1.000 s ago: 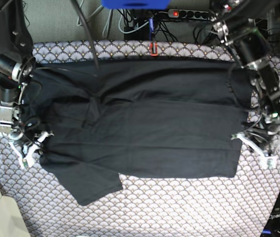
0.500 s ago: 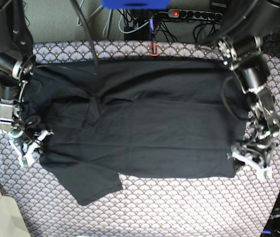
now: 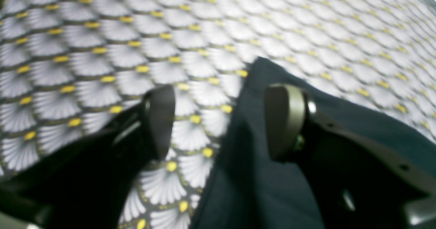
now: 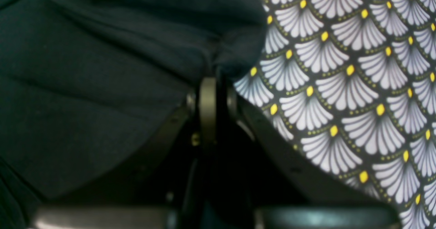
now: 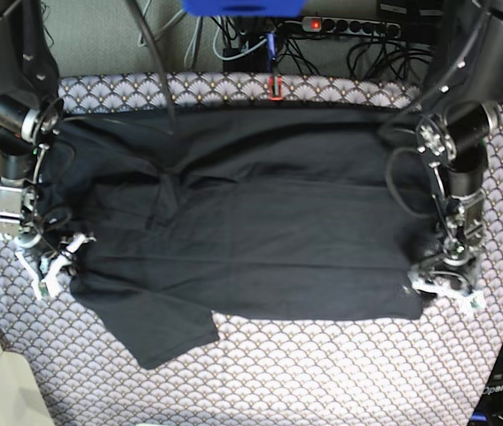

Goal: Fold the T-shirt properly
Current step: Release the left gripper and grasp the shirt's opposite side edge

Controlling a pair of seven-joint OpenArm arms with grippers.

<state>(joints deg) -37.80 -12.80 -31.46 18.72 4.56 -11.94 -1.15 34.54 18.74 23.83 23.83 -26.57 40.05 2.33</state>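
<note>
Base view, left to right. The right gripper sits at the near-left edge of the T-shirt; the right wrist view shows its jaws pressed together on a pinch of dark fabric, the fingertips hidden in the fold. The T-shirt lies spread across the scallop-patterned tablecloth, one sleeve jutting toward the near edge. At the shirt's near-right corner the left gripper stands with jaws wide apart, one finger over bare cloth, the other over the shirt's edge; this wrist view is blurred, so contact cannot be judged.
</note>
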